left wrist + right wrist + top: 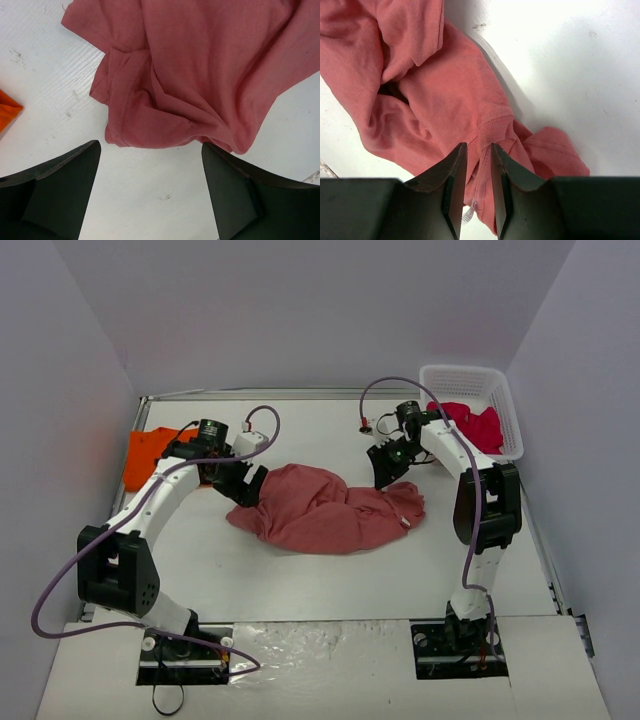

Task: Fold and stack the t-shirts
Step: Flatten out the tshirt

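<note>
Nearest, left hand gapes empty above the crumpled brick-red cloth t-shirt at frame centre; right hand is nearly closed over its edge, grip uncertain. Probably spreading: next, pinch opposite edges.

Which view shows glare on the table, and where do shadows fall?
Right wrist: the table is blown out white at upper right, dark shadow along the brick-red t-shirt. Left wrist: even light, cloth sharp. Top external: the orange t-shirt lies beside the wall.
</note>
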Robot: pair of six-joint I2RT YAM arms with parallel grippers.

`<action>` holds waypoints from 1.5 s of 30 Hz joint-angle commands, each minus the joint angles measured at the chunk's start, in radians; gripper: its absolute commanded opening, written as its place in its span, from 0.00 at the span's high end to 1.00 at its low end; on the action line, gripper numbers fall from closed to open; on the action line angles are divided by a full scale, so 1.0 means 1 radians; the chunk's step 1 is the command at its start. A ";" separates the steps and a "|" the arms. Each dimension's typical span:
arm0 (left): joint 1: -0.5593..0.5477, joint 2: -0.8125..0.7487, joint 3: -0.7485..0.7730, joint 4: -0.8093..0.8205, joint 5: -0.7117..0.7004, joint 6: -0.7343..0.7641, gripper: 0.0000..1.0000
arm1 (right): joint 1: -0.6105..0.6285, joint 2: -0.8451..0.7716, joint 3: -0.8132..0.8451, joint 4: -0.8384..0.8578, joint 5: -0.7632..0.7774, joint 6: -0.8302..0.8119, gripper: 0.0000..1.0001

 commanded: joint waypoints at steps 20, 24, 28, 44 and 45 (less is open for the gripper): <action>0.018 -0.029 -0.010 0.012 0.019 -0.003 0.18 | 0.009 0.067 0.069 -0.045 0.019 -0.005 0.59; 0.022 -0.028 -0.013 0.014 0.019 -0.001 0.18 | 0.011 0.090 0.079 -0.045 0.019 -0.008 0.60; 0.022 -0.023 -0.014 0.016 0.022 -0.001 0.18 | 0.012 0.092 0.077 -0.045 0.019 -0.008 0.61; 0.025 -0.026 -0.013 0.014 0.027 0.003 0.18 | 0.015 0.095 0.051 -0.048 0.008 -0.017 0.78; 0.025 -0.026 -0.013 0.014 0.027 0.003 0.18 | 0.015 0.095 0.045 -0.046 0.008 -0.017 0.78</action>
